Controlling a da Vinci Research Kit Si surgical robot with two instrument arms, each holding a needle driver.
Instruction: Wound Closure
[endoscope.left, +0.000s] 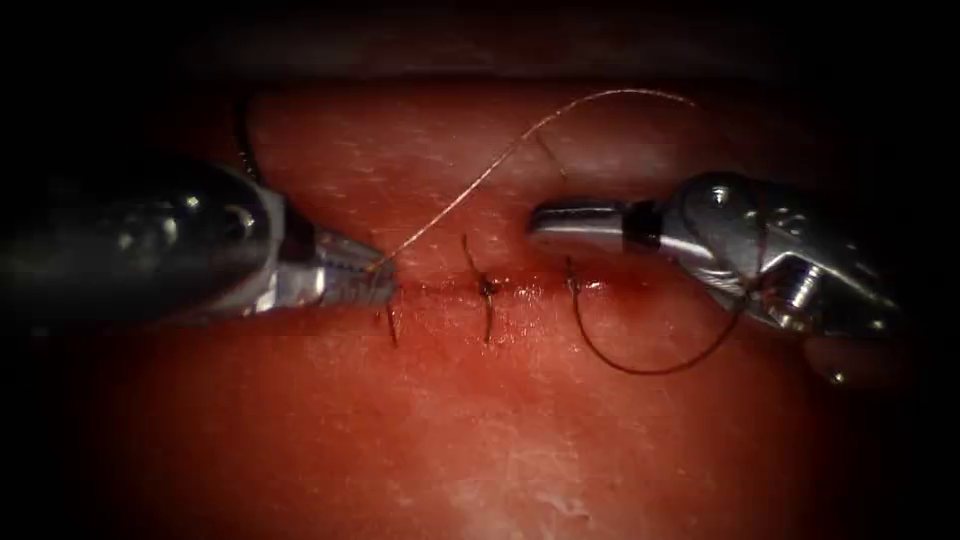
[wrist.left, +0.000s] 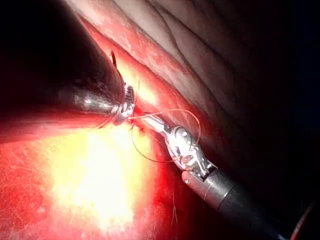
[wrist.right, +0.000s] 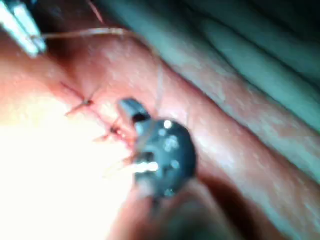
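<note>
Tissue: soft, moist slab, likely yielding and slippery under a tool. Cut: runs left to right across the tissue's middle, mostly drawn together; two finished stitches cross it, short dark ends standing off each. Red fluid pools along the cut towards its right end. Thread: fine, limp, light; easily frayed if pinched hard, best taken well along its free run. It rises from the left tool's tips, arches towards the tissue's far edge, then comes down by the right tool; a second dark loop lies on the tissue's near side below the right tool and leads up from a point on the cut. Needle: not made out. Left tool: shaft enters level from the left, tips at the cut's left end, jaws closed on the thread. Right tool: comes in from the right, wrist bent so the tips point left just above the cut; jaws together, nothing seen between them, thread draped over its wrist.
</note>
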